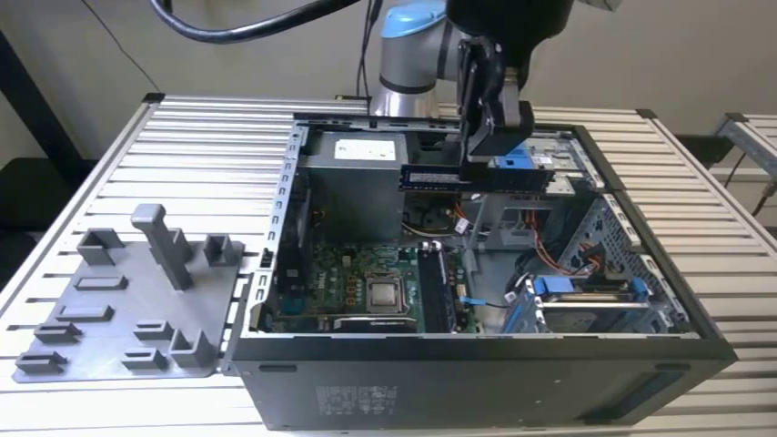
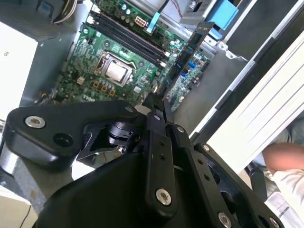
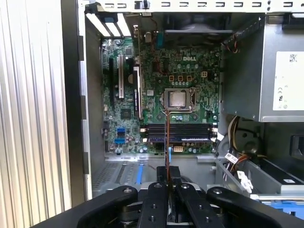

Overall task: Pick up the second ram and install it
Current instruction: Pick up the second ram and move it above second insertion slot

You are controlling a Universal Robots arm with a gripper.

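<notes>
My gripper (image 1: 489, 162) hangs above the back of the open computer case (image 1: 486, 364), shut on the second ram (image 1: 456, 177). The stick is thin, long and lies level in the exterior view, over the power supply's edge. In the second wrist view the ram (image 2: 187, 57) reaches out from my gripper (image 2: 159, 103) over the motherboard (image 2: 90, 71). In the first wrist view the ram (image 3: 167, 142) is seen edge-on, crossing the memory slots (image 3: 190, 133) below, held well above them by my gripper (image 3: 168, 175). The slots (image 1: 435, 293) lie beside the processor socket (image 1: 386, 294).
A power supply (image 1: 352, 177) fills the case's back corner. Blue drive brackets (image 1: 577, 289) and loose cables sit at the exterior view's right. A grey fixture plate (image 1: 134, 300) lies on the slatted table at the exterior view's left. A person's arm (image 2: 285, 159) is beside the table.
</notes>
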